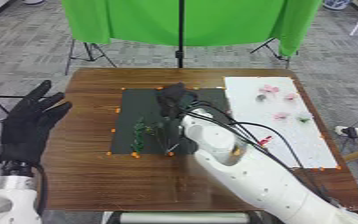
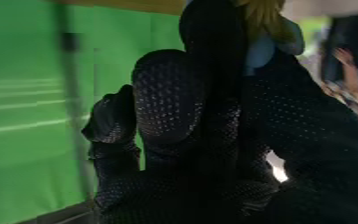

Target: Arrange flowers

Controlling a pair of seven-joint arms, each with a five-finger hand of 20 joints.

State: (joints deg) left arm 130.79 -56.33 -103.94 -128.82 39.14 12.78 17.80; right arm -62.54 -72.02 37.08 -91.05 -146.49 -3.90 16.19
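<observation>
On the brown wooden table [image 1: 113, 185], small pink flowers [image 1: 270, 89] are placed on a white sheet [image 1: 291, 145], a green leafy stem [image 1: 139, 135] on a dark mat [image 1: 135, 102]. A yellow and pale-blue object [image 2: 264, 17] is pinched by the right hand [image 1: 171, 96]; the left hand [image 1: 24, 135] is open.

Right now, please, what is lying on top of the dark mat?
On the dark mat, green leafy stems lie toward the left side. The right robot hand and white arm hide part of it; what is beneath them cannot be seen.
</observation>
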